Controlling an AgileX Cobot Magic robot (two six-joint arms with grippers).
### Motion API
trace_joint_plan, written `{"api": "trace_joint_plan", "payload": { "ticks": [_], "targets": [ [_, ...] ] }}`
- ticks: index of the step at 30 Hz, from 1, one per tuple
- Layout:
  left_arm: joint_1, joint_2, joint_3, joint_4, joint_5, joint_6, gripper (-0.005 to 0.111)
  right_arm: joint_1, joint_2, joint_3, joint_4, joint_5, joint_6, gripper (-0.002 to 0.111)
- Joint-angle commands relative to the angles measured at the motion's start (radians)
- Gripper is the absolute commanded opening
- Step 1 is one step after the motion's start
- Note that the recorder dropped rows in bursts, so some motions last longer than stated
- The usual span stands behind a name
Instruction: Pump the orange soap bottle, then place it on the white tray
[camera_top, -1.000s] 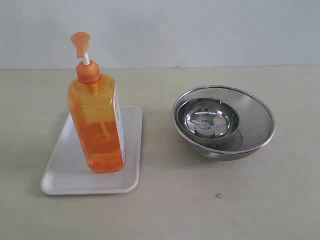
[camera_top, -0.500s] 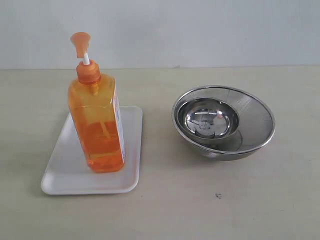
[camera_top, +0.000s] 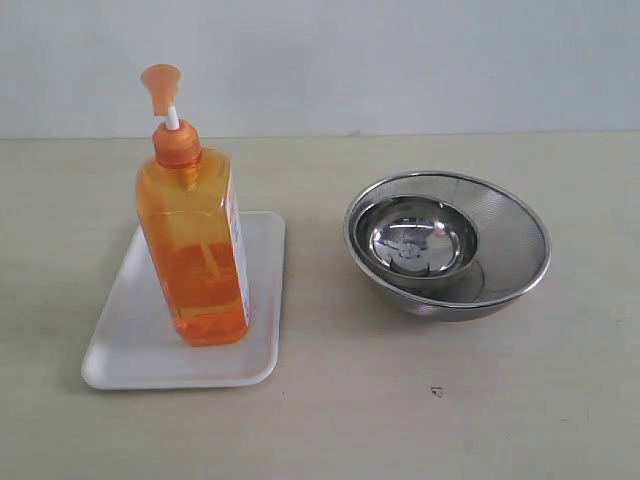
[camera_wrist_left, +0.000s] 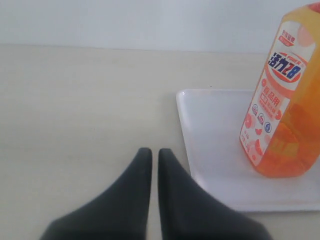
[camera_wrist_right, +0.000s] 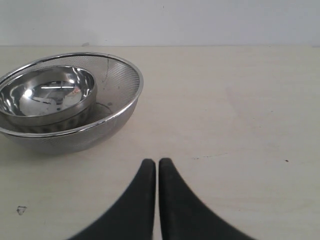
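Observation:
The orange soap bottle stands upright on the white tray, its pump head raised on the white stem. In the left wrist view the bottle shows its white-and-red label and rests on the tray. My left gripper is shut and empty, hanging over bare table beside the tray's edge. My right gripper is shut and empty too, over the table near the steel bowls. Neither gripper shows in the exterior view.
A small steel bowl sits inside a larger mesh steel bowl to the right of the tray; the right wrist view shows the nested bowls as well. A small dark speck lies on the beige table.

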Motion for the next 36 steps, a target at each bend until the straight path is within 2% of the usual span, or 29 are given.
{"api": "trace_joint_plan", "payload": {
  "ticks": [1,5,36],
  "targets": [
    [-0.008,-0.003,0.004,0.001,-0.013,0.0,0.005,-0.003,-0.005,0.0,-0.001,-0.005,-0.009,0.0],
    [-0.008,-0.003,0.004,0.001,-0.013,-0.05,0.005,-0.003,-0.005,0.0,-0.001,-0.007,-0.009,0.0],
    [-0.008,-0.003,0.004,0.001,-0.016,-0.033,0.005,-0.003,-0.005,0.0,0.004,-0.012,-0.006,0.0]
  ]
}}
